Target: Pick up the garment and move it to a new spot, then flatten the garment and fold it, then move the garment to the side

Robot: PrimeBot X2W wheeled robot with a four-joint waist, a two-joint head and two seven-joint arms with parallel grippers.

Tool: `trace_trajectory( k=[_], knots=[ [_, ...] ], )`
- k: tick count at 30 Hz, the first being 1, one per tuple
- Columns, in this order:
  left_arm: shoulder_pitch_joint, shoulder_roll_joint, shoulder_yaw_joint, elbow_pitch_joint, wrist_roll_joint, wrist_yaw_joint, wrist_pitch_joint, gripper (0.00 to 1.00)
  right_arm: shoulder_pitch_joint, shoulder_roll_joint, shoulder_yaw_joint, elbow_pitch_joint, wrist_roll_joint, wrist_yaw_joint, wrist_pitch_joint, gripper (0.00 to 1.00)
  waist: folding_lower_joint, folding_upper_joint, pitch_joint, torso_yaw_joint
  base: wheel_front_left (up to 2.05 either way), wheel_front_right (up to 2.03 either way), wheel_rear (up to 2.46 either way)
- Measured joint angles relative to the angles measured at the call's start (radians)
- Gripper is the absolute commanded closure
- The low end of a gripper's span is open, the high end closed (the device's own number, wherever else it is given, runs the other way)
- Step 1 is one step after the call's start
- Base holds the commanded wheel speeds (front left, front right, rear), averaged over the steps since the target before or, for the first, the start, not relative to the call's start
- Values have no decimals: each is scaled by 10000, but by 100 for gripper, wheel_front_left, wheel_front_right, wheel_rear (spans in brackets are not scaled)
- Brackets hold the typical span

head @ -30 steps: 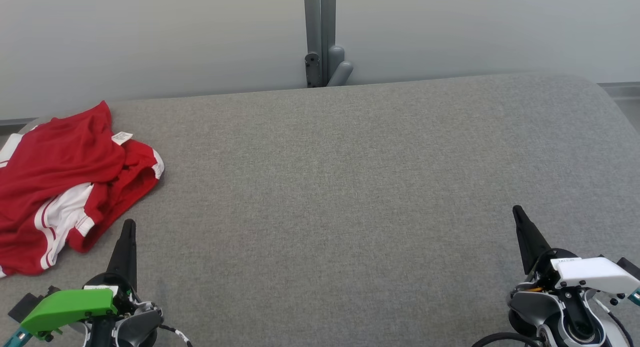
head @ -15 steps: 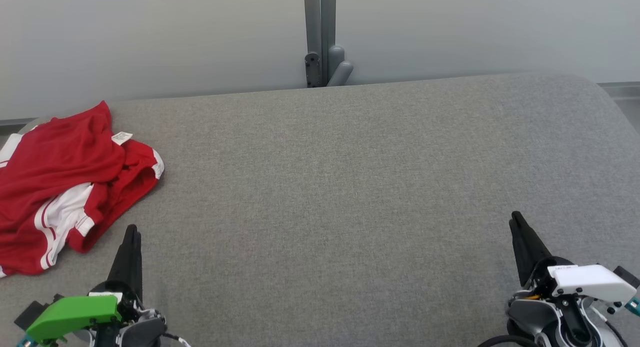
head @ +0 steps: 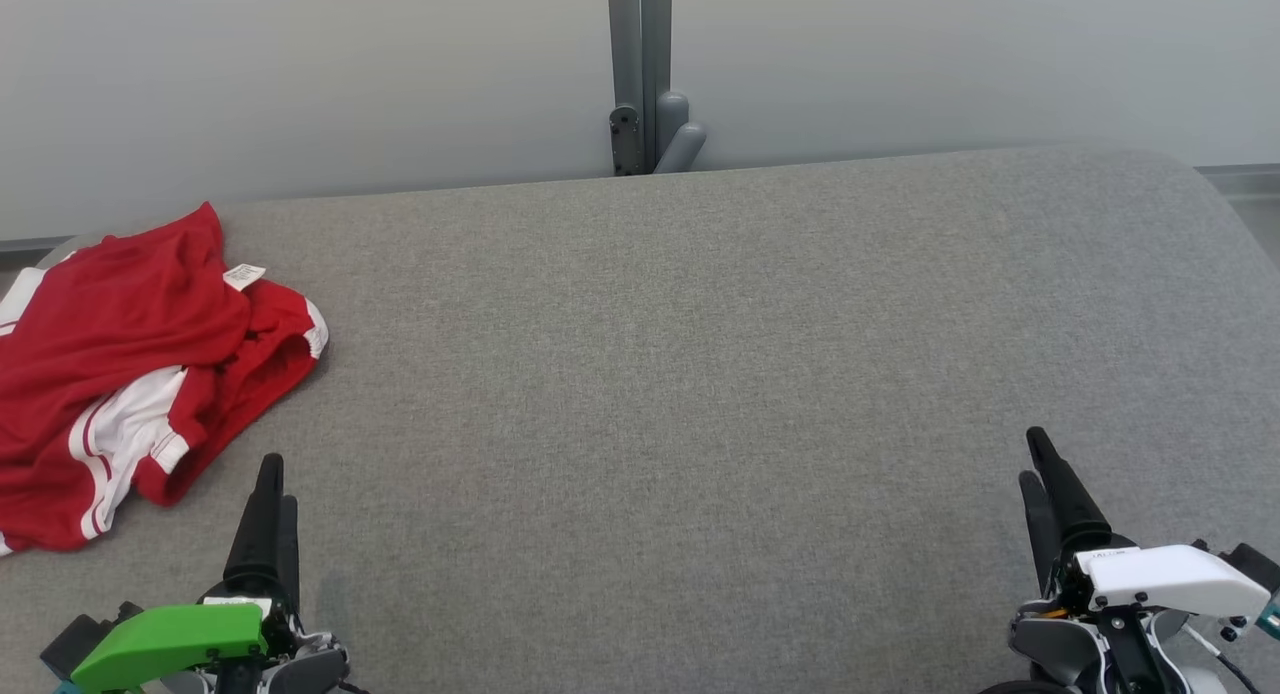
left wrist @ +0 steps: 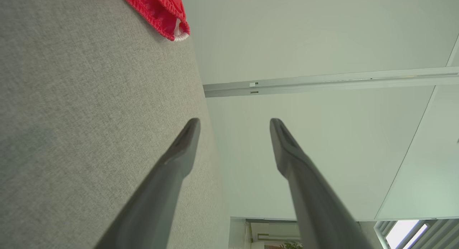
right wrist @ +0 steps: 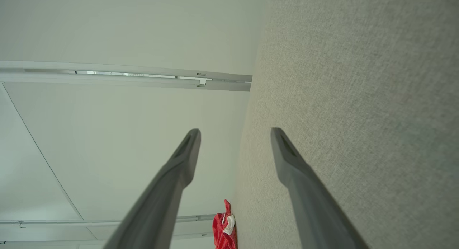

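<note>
Head view: high, looking forward-down over grey surface (head: pixel 700 324). Wrist views: low, rolled sideways, skimming it toward far wall (head: pixel 300 74). All share red garment (head: pixel 120 374), far-left corner.

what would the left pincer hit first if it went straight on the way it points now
Probably nothing close: the left pincer points low over the grey surface, the red garment off to its left. The pale wall behind looks first in line, depth unclear.

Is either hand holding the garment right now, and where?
Nothing. The left hand and right hand are open, empty; the garment lies apart.
</note>
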Motion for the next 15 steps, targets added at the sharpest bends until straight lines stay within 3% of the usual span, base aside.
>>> trace_trajectory(
  k=[15],
  knots=[
    [70, 125, -520, -240, 2633, 188, -683, 0, 194, -6, 161, -598, -3937, 0, -598, 0, 0, 0, -79, 2, 0, 0, 0]
  ],
)
